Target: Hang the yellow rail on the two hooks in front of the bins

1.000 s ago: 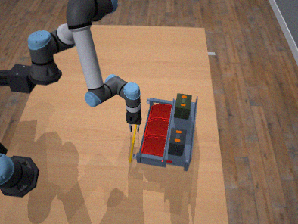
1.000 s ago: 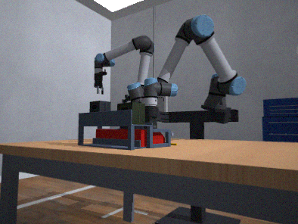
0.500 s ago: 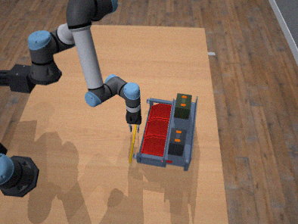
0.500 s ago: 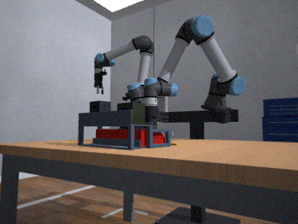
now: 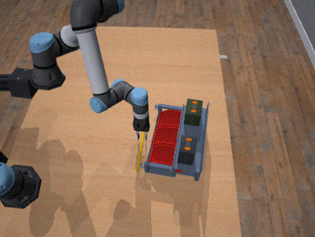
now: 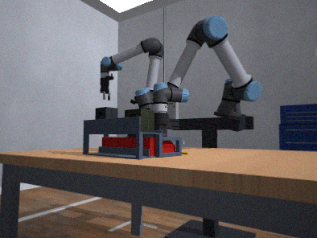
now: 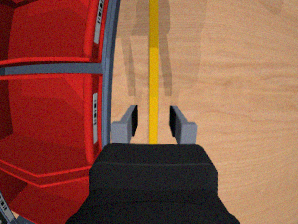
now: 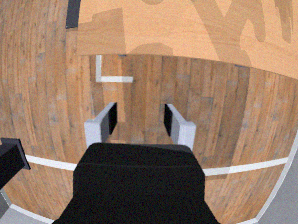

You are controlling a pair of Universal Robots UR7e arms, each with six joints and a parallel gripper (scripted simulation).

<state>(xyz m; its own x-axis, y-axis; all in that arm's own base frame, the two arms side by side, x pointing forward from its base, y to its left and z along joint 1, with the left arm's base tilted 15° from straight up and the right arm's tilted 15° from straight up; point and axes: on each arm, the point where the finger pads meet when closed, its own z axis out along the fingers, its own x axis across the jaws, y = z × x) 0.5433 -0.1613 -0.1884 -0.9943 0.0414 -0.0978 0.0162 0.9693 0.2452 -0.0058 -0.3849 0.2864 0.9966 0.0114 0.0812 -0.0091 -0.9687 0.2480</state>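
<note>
Pale wood grain ran under everything on the table, and along it lay the rail, beside the shelf where the red bins stood. My left jaws were spread part way, one finger to each side of the rail near its middle, with daylight on both sides; they gripped nothing. My right jaws were spread wide, well away and without a load. I judged the rail light and stiff, likely smooth enough to turn in a loose pinch. Its long free part would want to droop or swing from an end hold, so I thought a squeeze nearer the middle, or one hold toward each end, would keep it level. With so little slack between the end plates, any slant could have jammed it or perched it on a plate.
</note>
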